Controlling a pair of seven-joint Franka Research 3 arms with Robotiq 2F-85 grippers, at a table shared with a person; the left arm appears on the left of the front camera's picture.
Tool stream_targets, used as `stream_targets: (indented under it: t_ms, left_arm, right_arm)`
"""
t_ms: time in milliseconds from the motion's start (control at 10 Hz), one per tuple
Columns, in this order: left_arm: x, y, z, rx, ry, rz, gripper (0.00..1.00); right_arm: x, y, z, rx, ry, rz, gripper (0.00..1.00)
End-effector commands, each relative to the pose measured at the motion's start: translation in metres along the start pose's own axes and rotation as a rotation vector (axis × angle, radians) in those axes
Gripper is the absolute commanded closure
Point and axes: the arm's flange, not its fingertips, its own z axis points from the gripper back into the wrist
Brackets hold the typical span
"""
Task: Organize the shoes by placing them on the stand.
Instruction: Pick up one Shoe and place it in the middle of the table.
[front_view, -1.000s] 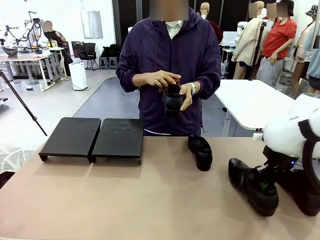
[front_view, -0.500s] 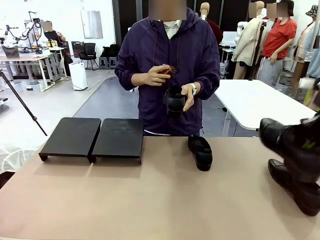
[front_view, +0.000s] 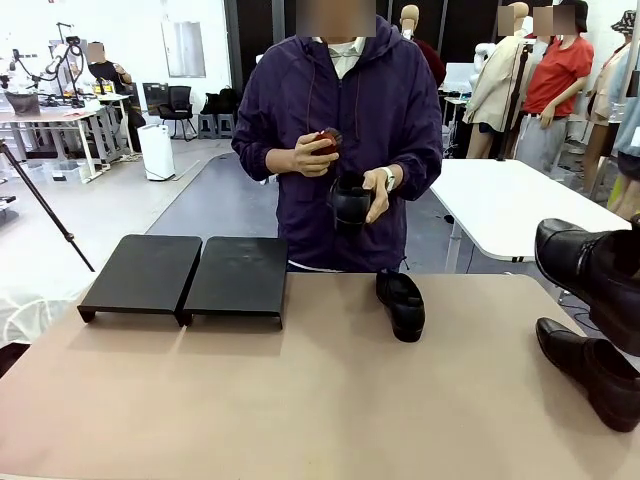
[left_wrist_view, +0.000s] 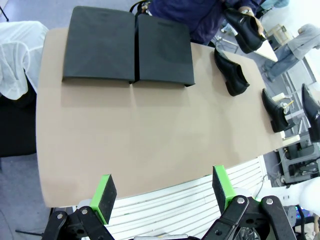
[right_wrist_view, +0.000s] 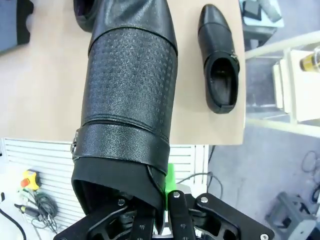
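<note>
One glossy black leather slip-on shoe (right_wrist_view: 130, 100), pinched at its collar by the right gripper (right_wrist_view: 161, 202) (left gripper (left_wrist_view: 162, 187) gaped empty), likely needed level carriage to the low matte-black stand (front_view: 185, 275).

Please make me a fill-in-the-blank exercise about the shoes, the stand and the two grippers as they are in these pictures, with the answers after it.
1. The stand consists of ___ flat black panels side by side.
2. The right gripper is shut on a black ___, held above the table.
3. The left gripper has its fingers ___.
4. The person holds one shoe, and ___ more lie on the table.
Missing words: two; shoe; open; two.
</note>
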Motion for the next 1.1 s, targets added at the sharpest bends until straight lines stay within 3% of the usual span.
stream_targets:
  t_ms: [0,100,200,300,500,600,800,1000]
  left_arm:
    - [0.002,0.0,0.001,-0.016,-0.004,0.006,0.0]
    - [0.002,0.0,0.001,-0.016,-0.004,0.006,0.0]
    - [0.002,0.0,0.001,-0.016,-0.004,0.006,0.0]
    - [0.002,0.0,0.001,-0.016,-0.004,0.006,0.0]
    - [0.002,0.0,0.001,-0.016,-0.004,0.006,0.0]
    - [0.002,0.0,0.001,-0.016,-0.004,0.006,0.0]
    - [0.002,0.0,0.001,-0.016,-0.004,0.006,0.0]
    - [0.002,0.0,0.001,-0.016,-0.004,0.006,0.0]
  right_arm:
    - [0.004,0.001,0.0,-0.003,-0.014,0.009,1.0]
    - [0.0,0.0,0.0,0.0,0.0,0.0,1.0]
    - [0.002,0.028,0.003,0.029,-0.039,-0.082,1.0]
    - [0.003,0.062,0.003,-0.042,-0.064,-0.139,1.0]
    - [0.009,0.121,0.001,-0.106,-0.109,-0.159,1.0]
    - [0.018,0.131,-0.005,-0.137,-0.084,-0.147,1.0]
    - [0.023,0.057,-0.001,-0.095,-0.022,-0.242,1.0]
    - [0.01,0.005,0.006,-0.075,0.033,-0.206,1.0]
